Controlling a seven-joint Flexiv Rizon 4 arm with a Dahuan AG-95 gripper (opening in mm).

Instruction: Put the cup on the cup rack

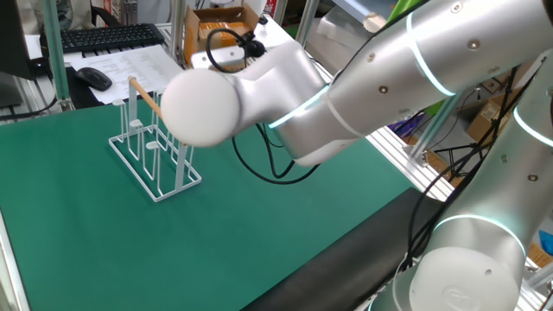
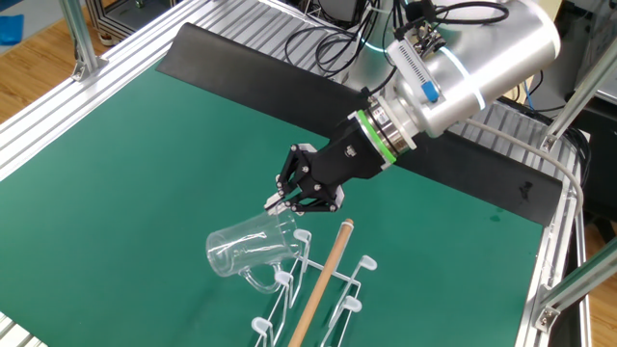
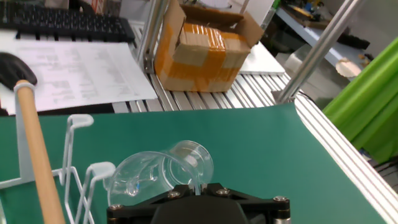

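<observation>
While its jaws clench the glass mug's [image 2: 246, 249] rim, the gripper [image 2: 286, 205] angles downward, tipping it sideways beside the cup rack [image 2: 323, 284].

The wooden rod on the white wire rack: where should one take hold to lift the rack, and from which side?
Grip the light wooden rod handle near its middle, coming from straight above. It runs along the top of the white wire cup rack, above the pegs. The tilted clear glass mug, held in the black gripper, crowds one side.

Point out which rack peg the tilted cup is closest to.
The peg at the rack's end nearest the end effector: the cup hangs tilted right beside it, while the other pegs stand farther along the wooden rod.
</observation>
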